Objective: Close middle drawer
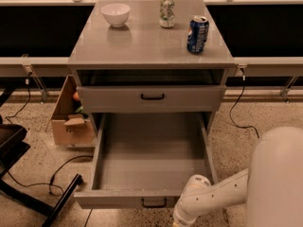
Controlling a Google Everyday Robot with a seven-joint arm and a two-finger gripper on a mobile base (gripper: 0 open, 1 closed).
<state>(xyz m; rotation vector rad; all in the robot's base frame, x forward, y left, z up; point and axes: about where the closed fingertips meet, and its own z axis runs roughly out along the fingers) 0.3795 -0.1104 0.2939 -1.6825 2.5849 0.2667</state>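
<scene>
The middle drawer (151, 162) is pulled far out of the grey cabinet, and its long plain tray is empty. Its flat front (118, 200) faces me at the bottom of the view, with a small black bar handle (154, 203) at its centre. My white arm (213, 200) reaches in from the lower right. Its wrist end (187, 212) lies just right of the handle, against the drawer's front. My gripper is below the bottom edge of the view and hidden.
A taller-fronted drawer (151, 98) above is shut. On the cabinet top (142, 41) stand a white bowl (115, 14), a silver can (166, 12) and a blue can (197, 34). A cardboard box (68, 119) stands at the left, with cables and a black chair base (28, 183).
</scene>
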